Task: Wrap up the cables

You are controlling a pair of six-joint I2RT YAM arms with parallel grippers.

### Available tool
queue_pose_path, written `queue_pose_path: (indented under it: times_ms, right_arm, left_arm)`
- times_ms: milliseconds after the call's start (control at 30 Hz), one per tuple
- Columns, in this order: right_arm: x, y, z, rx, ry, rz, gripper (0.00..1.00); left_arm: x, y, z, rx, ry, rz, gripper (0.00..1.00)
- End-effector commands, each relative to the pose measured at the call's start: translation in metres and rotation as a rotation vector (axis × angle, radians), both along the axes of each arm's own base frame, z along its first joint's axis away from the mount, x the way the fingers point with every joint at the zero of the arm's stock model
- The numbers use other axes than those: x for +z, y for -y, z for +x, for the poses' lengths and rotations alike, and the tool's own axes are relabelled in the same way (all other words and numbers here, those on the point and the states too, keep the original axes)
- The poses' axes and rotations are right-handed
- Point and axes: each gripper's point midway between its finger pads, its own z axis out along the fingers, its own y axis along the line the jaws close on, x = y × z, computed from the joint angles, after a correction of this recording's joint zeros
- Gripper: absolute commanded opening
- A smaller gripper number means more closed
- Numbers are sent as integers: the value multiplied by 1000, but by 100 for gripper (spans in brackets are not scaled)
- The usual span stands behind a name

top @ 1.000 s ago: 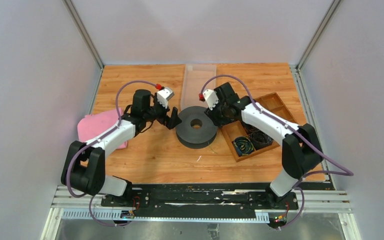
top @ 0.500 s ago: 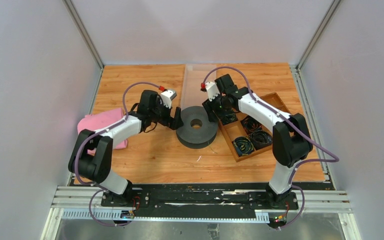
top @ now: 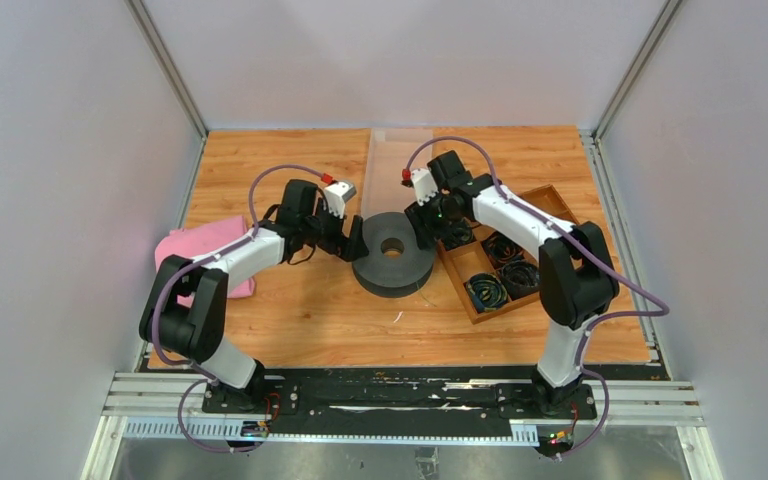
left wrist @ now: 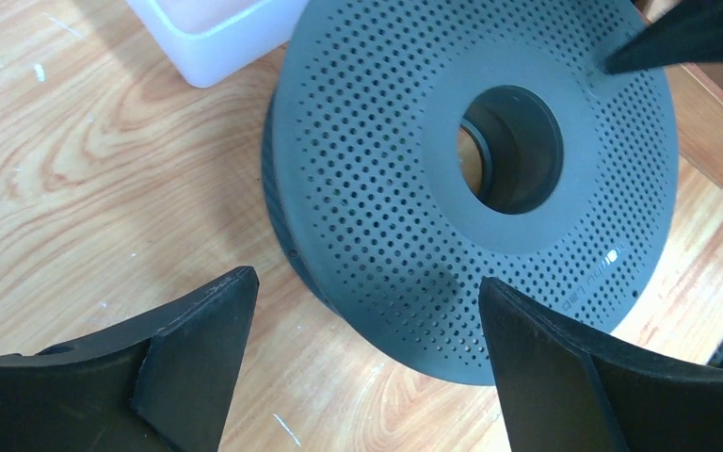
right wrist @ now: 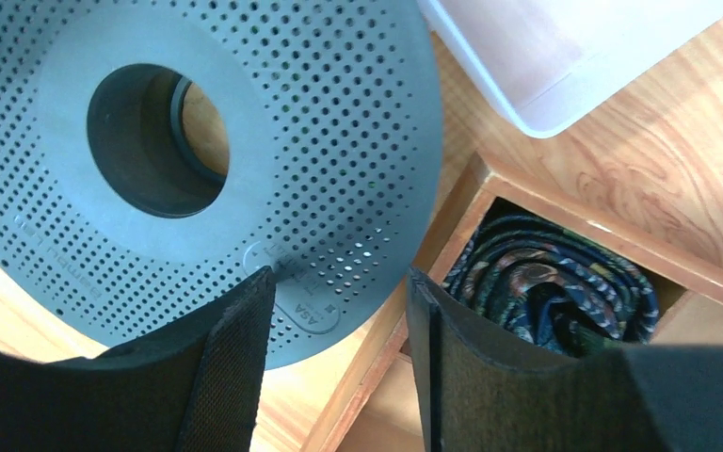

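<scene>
The grey perforated spool (top: pixel 372 262) sits mid-table between the two arms, likely so that each can reach one side of it. The left gripper (left wrist: pixel 362 287) hangs over the spool's left side, fingers spread wide and empty, probably ready to steady it. The right gripper (right wrist: pixel 339 278), fingers partly apart and holding nothing, straddles the spool's right rim just beside the wooden tray (right wrist: pixel 574 223). Of the cables, only a thin strand (top: pixel 424 287) seems to trail off the spool's near right side, too fine to be sure.

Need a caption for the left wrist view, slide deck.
Open left gripper poised over the perforated spool rim, white bin beyond, on the table.
</scene>
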Motion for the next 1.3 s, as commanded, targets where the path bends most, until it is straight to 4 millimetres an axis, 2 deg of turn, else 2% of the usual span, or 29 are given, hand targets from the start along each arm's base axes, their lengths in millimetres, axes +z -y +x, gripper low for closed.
queue_pose_path:
  times_ms: [0, 267, 400, 467, 667, 800, 900, 1000, 1067, 1200, 1267]
  right_arm:
    - [-14, 0, -5, -15, -84, -9, 52]
    - [-12, -16, 5, 17, -95, 32, 45]
    - [-8, -32, 8, 61, -81, 53, 44]
    - [-19, -41, 8, 91, -98, 47, 43]
    - [-20, -71, 7, 189, -120, 93, 40]
    - [-11, -79, 11, 232, -101, 94, 40]
    - [5, -72, 21, 227, -43, 62, 41]
    - [24, -57, 26, 200, 11, 28, 42]
    - [33, -46, 23, 188, 23, 11, 44]
    - [40, -23, 5, 186, 20, -18, 44]
    - [38, -15, -7, 188, 5, -21, 45]
  left_arm:
    - [0, 10, -15, -100, -35, -24, 90]
    - [2, 13, -40, -211, -46, -24, 84]
    - [-3, 16, -64, -305, -58, 7, 81]
    - [-5, 17, -78, -357, -59, 23, 81]
    - [-5, 17, -113, -484, -49, 52, 80]
    - [-3, 13, -133, -575, -15, 71, 80]
    - [2, 8, -141, -634, 50, 89, 82]
    - [13, 3, -144, -680, 123, 112, 87]
    - [24, 1, -140, -672, 165, 137, 90]
    - [46, 1, -112, -537, 221, 144, 93]
    - [59, 4, -90, -437, 268, 115, 94]
